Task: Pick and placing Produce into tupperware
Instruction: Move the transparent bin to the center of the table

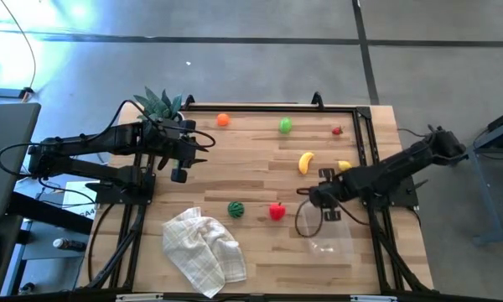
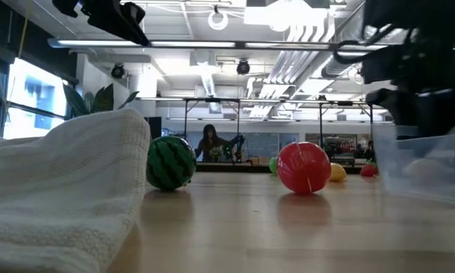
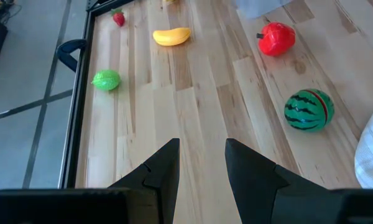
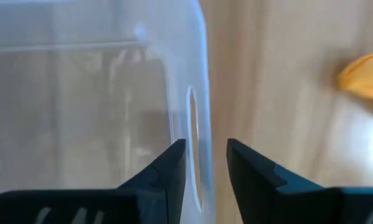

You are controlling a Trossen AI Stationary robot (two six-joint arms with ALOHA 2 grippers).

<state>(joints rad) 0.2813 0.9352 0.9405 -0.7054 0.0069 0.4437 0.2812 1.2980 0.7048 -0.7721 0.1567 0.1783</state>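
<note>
right gripper [image 4: 206, 163]: jaws open astride the wall of the tupperware [image 4: 81, 106], one jaw on each side of the clear wall; right side of the table [image 1: 260, 252], about midway front to back
left gripper [image 3: 202, 163]: jaws apart with a modest gap, holding nothing; up off the table at the back left, beside the plant [image 1: 158, 105]
tupperware place: front right of table, clear, hard to see from above [image 1: 325, 231]; its long axis can't be told
high view only: whole layout; orange ball [image 1: 223, 120] at back, green piece [image 1: 285, 125] right of it, small red piece [image 1: 337, 130] by the back right rail, banana [image 1: 305, 162] mid right, a second yellow piece [image 1: 344, 165] just beside the right arm
banana axis: long axis roughly front to back in high view, slightly curved
low view only: people in the room behind the table; melon [image 2: 170, 162] partly behind the white cloth [image 2: 61, 189], red ball-like piece [image 2: 303, 167] mid table, tub wall at right
left wrist view only: melon stripes clear, red piece [image 3: 276, 38] well apart from the melon [image 3: 308, 110], green piece by the rail
right wrist view only: open jaws astride the tub wall, a blurred yellow piece [image 4: 363, 76] beyond
cloth: crumpled, front left of centre, melon near its back edge
</note>
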